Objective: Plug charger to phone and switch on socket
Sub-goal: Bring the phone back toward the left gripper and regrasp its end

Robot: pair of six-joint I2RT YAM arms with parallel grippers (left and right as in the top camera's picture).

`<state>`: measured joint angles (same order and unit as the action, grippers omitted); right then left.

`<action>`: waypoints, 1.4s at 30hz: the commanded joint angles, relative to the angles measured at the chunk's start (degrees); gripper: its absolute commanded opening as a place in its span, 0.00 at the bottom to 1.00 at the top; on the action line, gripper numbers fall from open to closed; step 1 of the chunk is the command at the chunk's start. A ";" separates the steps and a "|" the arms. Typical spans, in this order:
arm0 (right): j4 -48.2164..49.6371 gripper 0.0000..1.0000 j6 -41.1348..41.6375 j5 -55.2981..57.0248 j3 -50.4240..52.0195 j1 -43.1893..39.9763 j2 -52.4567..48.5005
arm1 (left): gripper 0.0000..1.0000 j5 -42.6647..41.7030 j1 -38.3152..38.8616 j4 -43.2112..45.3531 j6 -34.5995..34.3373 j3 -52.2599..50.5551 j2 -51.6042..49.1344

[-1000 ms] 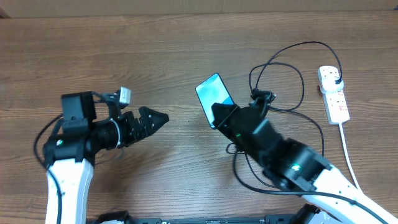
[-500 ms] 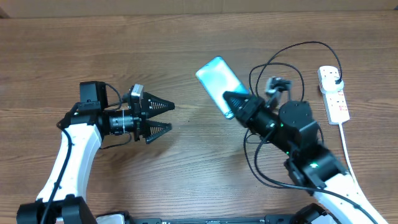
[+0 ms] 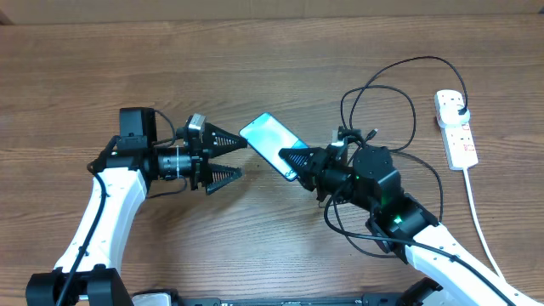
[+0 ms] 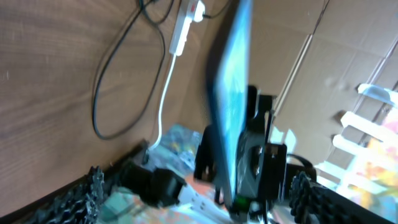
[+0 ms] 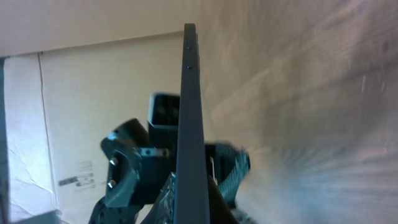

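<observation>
The phone [image 3: 270,142] is held clear of the table [image 3: 255,51] near the middle of the scene, clamped at its right end by the shut jaws of the right gripper [image 3: 287,157]. Its free end is pointed left towards the left gripper [image 3: 243,159], whose jaws are spread wide, with nothing held between them. The step in hand is judged to be the presenting of the phone from one arm to the other; plugging in is not yet begun. The charger [image 3: 399,93] is left in loose loops on the right, and its white plug appears to be seated in the far end of the socket [image 3: 459,140] at the far right. The connector tip appears to lie on the table just beyond the right gripper.

For the next move, the open jaws would probably have to be brought over the phone's free end and closed across its thickness before the right grip is let go, so that the cable tip can be fetched.

From overhead, the layout of arms, cable and socket is given. In the left wrist view the lit blue screen is seen between the fingers, and the socket is seen beyond it. In the right wrist view only the phone's thin dark edge is shown, with the screen hidden
</observation>
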<state>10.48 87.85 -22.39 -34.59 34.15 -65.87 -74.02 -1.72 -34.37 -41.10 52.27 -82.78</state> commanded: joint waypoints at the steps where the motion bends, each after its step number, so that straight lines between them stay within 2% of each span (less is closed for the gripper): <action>1: 1.05 0.04 8.61 -0.48 -1.05 2.14 -0.85 | 0.95 2.29 1.81 5.16 -7.67 -0.33 -0.04; 7: 1.05 0.04 10.12 4.85 -1.05 5.40 -1.36 | 0.83 4.76 4.42 11.96 -17.33 -0.33 -0.04; 11: 1.01 0.04 11.19 9.33 -1.05 6.25 -1.42 | 0.69 6.10 5.92 11.98 -21.09 -0.33 -0.04; 15: 1.05 0.04 14.40 11.26 -1.07 6.95 -2.25 | 0.59 6.16 7.02 11.98 -23.32 -0.33 -0.04; 20: 1.14 0.04 14.38 11.30 -1.05 8.55 -3.54 | 0.47 7.10 7.78 11.98 -24.35 -0.33 -0.04; 26: 4.07 0.04 14.40 11.47 -1.05 10.91 -4.74 | 0.26 8.66 7.78 11.96 -24.30 -0.33 -0.04; 30: 5.51 0.04 14.71 11.39 -1.05 11.28 -5.09 | 0.23 9.11 7.78 11.96 -24.30 -0.33 -0.04; 42: 5.73 0.04 15.91 11.08 -1.05 13.53 -5.20 | 0.22 10.40 7.78 11.98 -24.61 -0.33 -0.04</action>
<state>15.44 103.72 -7.38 -34.61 44.99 -70.89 -63.92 5.65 -23.05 -65.67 51.88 -82.81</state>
